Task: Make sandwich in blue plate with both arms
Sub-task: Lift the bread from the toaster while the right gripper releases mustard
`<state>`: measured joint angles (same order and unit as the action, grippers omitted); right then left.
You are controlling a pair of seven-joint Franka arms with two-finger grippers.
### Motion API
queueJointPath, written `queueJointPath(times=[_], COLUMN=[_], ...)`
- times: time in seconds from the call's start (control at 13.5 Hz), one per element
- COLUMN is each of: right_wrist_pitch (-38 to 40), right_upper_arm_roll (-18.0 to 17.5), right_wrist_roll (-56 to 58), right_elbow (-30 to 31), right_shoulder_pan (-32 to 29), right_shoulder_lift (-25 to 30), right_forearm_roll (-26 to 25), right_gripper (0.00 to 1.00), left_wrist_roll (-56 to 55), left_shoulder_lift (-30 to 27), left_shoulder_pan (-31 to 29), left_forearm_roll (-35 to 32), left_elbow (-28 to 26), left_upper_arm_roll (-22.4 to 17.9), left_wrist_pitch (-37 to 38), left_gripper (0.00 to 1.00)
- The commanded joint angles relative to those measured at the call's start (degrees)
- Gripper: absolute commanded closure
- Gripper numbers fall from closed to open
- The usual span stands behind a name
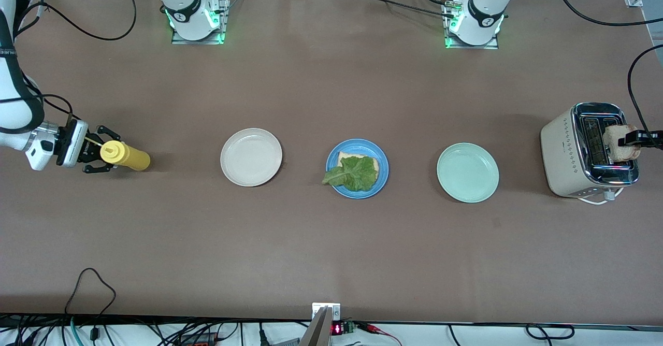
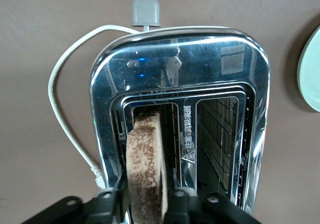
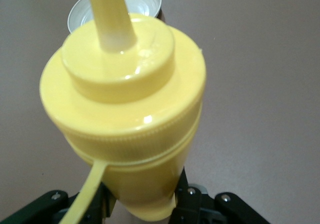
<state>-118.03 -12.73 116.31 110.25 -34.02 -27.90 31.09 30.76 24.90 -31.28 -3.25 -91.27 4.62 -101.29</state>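
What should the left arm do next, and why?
Probably lift the toast straight up out of the toaster. The left gripper has its fingers on both faces of the slice, which still sits in the slot, and the blue plate holds only bread and lettuce.

Both arms are white with rounded shells and dark grey joint rings, and their bases (image 1: pixel 197 19) (image 1: pixel 474 22) sit on metal plates lit by green lamps, with black cables looping away from them. The right arm's wrist carries a white camera block, and its right claw (image 1: pixel 98 153) is black with visible screw heads. The left claw (image 2: pixel 147 199) is likewise black, with bolted finger mounts.
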Motion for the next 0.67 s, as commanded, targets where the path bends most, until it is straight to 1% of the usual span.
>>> queueJointPath(times=[0.0, 0.15, 0.22, 0.3, 0.37, 0.44, 0.52, 0.59], right_wrist_pitch=[0.43, 0.26, 0.08, -0.10, -0.10, -0.18, -0.18, -0.27], right_upper_arm_roll=[-2.38, -2.83, -2.91, -2.91, -2.91, -3.17, -3.26, -3.26], right_wrist_roll=[1.20, 1.11, 1.11, 1.11, 1.11, 1.02, 1.02, 0.94], right_elbow=[-0.92, -0.92, -1.01, -1.01, -1.01, -1.01, -1.01, -1.01], right_shoulder_pan=[-2.45, -3.07, -3.07, -3.07, -3.07, -3.07, -3.07, -3.07], right_shoulder_lift=[-1.80, -2.85, -3.12, -3.38, -3.47, -3.47, -3.47, -3.47], right_forearm_roll=[1.43, 1.96, 1.96, 1.96, 1.96, 2.14, 2.57, 3.10], right_gripper=[0.99, 0.83, 0.75, 0.64, 0.47, 0.16, 0.04, 0.00], left_wrist_roll=[0.78, 0.88, 0.96, 0.88, 0.79, 0.44, -0.26, -1.57], left_shoulder_lift=[0.24, -1.08, -2.39, -2.66, -2.67, -2.75, -2.75, -3.10], left_shoulder_pan=[-0.62, -0.62, -0.62, -0.36, -0.18, 0.08, 0.52, 0.70], left_forearm_roll=[-0.44, -0.53, -0.36, 0.52, 2.53, 4.20, 5.09, 5.62], left_elbow=[1.53, 3.10, 6.07, 9.58, 15.10, 20.29, 22.95, 23.58], left_upper_arm_roll=[0.83, 1.36, 1.53, 1.80, 2.23, 3.20, 4.86, 8.01], left_wrist_pitch=[1.96, 3.81, 6.34, 10.63, 16.85, 23.35, 27.68, 30.68], left_gripper=[0.99, 0.99, 0.99, 0.99, 0.99, 0.99, 0.99, 0.99])
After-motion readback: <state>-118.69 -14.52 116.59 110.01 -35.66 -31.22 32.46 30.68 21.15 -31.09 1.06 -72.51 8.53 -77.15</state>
